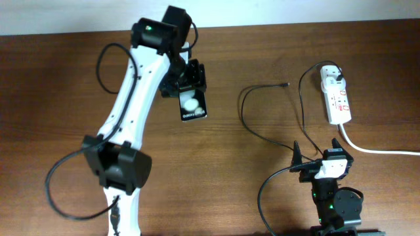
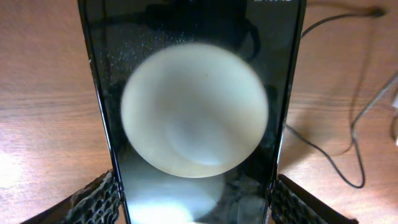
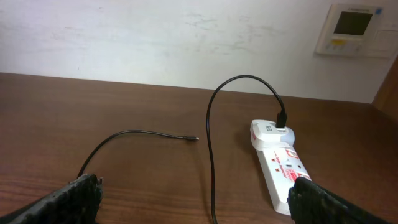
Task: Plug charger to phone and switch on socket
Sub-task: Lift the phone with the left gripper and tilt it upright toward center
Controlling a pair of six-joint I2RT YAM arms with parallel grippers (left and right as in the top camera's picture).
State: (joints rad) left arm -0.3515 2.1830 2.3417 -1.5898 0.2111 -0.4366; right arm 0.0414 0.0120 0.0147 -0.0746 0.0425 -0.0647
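The phone [image 1: 193, 105] is held well above the wooden surface [image 1: 59, 65], screen up, left of the middle and closer to the far edge than the near one. The left pincer [image 1: 191, 89] is clamped across it, with its ribbed pads [image 2: 99, 200] pressed to the two long sides. The charger [image 1: 262, 87] trails over the right half. Its small tip lies bare on the wood, well apart from the phone. The cable loops back to a white plug [image 3: 273, 132] seated in the far end of the socket [image 1: 338, 99]. The socket lies near the far right corner, and its thick white cord [image 1: 384, 151] runs off the right edge. The right pincer [image 1: 316, 152] is spread wide and holds nothing, by the near edge.
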